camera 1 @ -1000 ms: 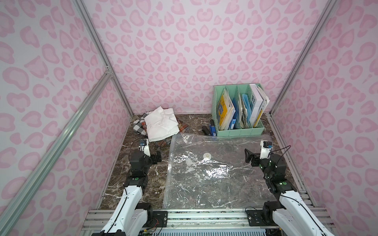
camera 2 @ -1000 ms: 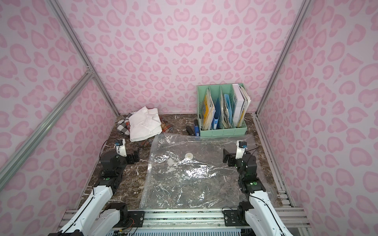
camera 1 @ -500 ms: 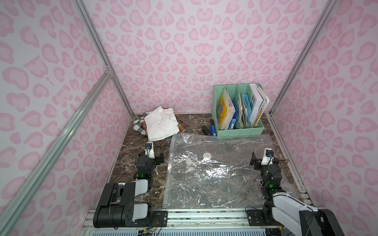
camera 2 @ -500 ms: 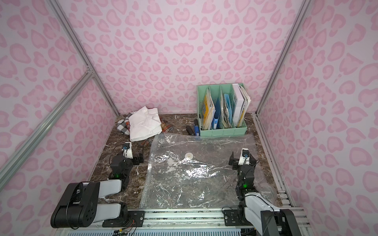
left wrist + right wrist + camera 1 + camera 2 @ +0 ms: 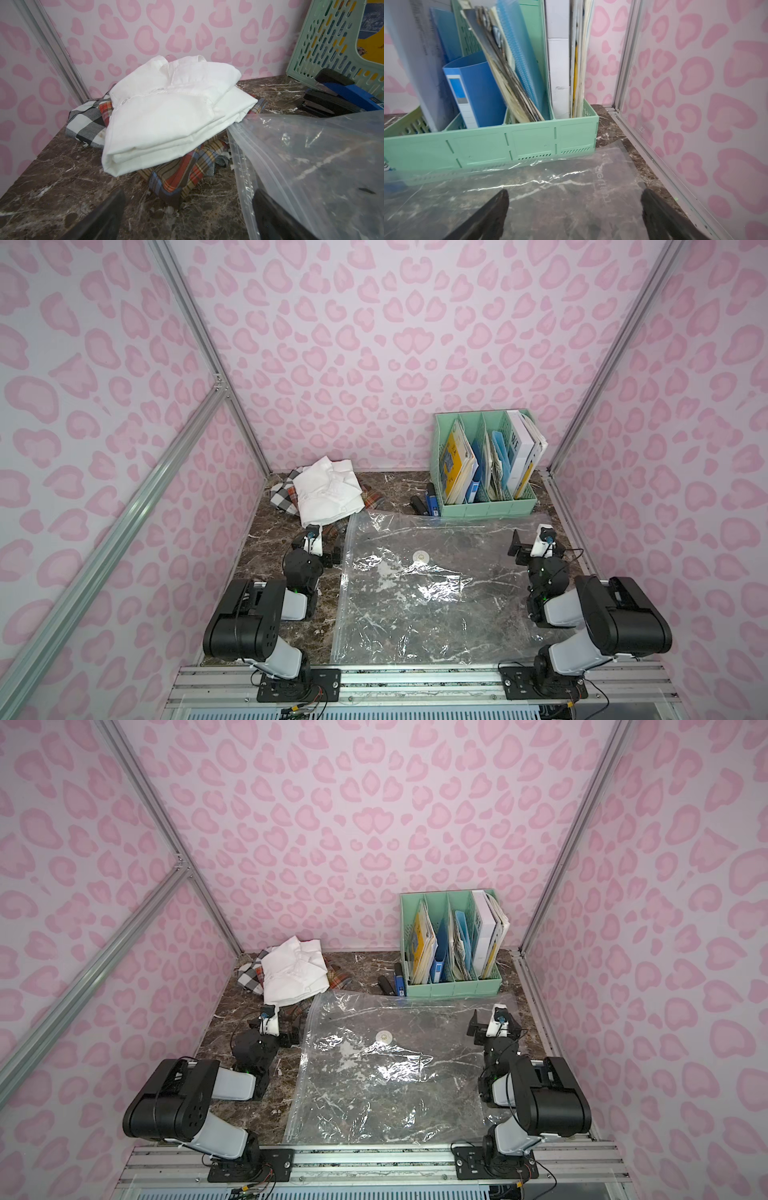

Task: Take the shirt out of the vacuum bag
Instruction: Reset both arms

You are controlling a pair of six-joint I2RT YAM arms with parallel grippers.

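Note:
The vacuum bag (image 5: 436,597) (image 5: 395,1077) lies flat on the marble table, clear and crinkly, its white valve (image 5: 420,556) facing up, and nothing shows inside it. The white shirt (image 5: 330,491) (image 5: 295,969) (image 5: 166,116) rests folded at the back left, outside the bag, on top of plaid cloths. My left gripper (image 5: 330,558) (image 5: 189,195) sits low at the bag's left edge, open and holding nothing; one fingertip (image 5: 264,199) is above the bag's zip edge. My right gripper (image 5: 538,545) (image 5: 574,195) hovers open over the bag's back right corner.
Plaid cloths (image 5: 182,172) lie under the shirt. A green file rack (image 5: 486,506) (image 5: 488,145) full of folders stands at the back right, with a black and blue stapler (image 5: 428,499) (image 5: 336,97) beside it. Pink walls close in three sides; a metal rail (image 5: 415,680) runs along the front.
Both arms have risen, their elbows now high above the front rail. The grippers stayed open. Bag and shirt have not moved.

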